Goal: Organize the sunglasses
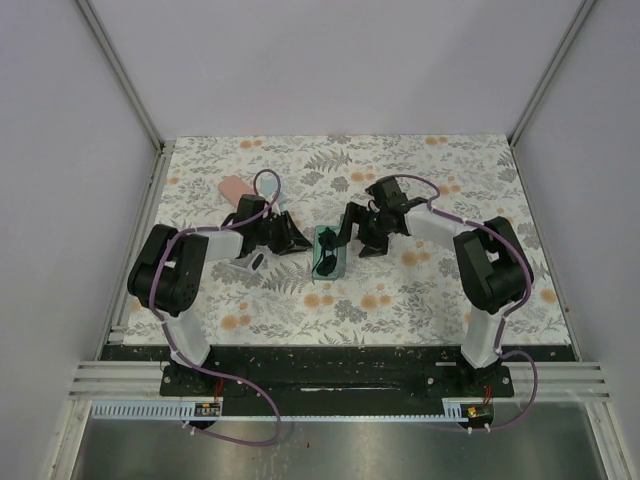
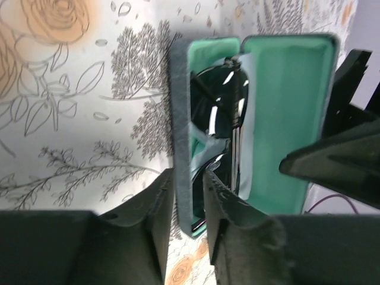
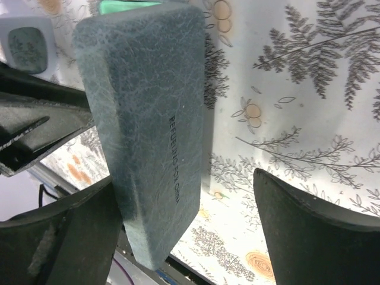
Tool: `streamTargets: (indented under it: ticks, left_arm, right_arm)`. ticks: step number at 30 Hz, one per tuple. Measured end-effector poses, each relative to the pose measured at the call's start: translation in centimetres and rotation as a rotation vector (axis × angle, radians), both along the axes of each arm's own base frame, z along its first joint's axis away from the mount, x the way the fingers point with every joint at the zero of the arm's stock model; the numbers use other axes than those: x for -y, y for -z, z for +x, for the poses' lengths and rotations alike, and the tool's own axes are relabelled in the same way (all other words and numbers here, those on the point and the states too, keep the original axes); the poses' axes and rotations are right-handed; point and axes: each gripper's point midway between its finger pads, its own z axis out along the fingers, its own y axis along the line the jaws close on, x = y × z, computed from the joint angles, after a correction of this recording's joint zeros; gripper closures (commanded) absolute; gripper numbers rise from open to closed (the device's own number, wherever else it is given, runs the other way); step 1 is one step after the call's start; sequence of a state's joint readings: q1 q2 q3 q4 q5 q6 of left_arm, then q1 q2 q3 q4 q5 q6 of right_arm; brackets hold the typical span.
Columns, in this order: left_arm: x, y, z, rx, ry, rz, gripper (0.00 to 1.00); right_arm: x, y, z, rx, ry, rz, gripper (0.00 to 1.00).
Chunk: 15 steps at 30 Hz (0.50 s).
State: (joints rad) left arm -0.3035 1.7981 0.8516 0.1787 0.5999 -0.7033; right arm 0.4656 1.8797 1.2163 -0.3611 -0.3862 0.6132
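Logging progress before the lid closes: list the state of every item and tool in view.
grey-blue case: open, lid raised
black sunglasses: folded, inside that case
whitish sunglasses: lying outside the case
left tool: slightly open at that case's wall
right tool: open, astride its lid

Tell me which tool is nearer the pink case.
Left. The left tool is right of the pink case and nearer the bases, its fingers parted at the open green-lined case's wall. The right tool is farther right, around that case's lid.
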Motion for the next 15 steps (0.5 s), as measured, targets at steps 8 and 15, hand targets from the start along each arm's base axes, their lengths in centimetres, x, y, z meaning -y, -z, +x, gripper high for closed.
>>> streamTargets:
  ticks: [8,15]
  left_arm:
    - [0.6,-0.3,1.1,0.010,0.007,-0.022,0.76]
    - [1.2,0.9,1.2,-0.022,0.023,-0.009,0.79]
  right_arm:
    - [-1.7,-2.6,-0.1,0.052,-0.028,0.163,0.02]
    - [-1.0,-4.1,-0.2,0.086,-0.007,0.302,0.03]
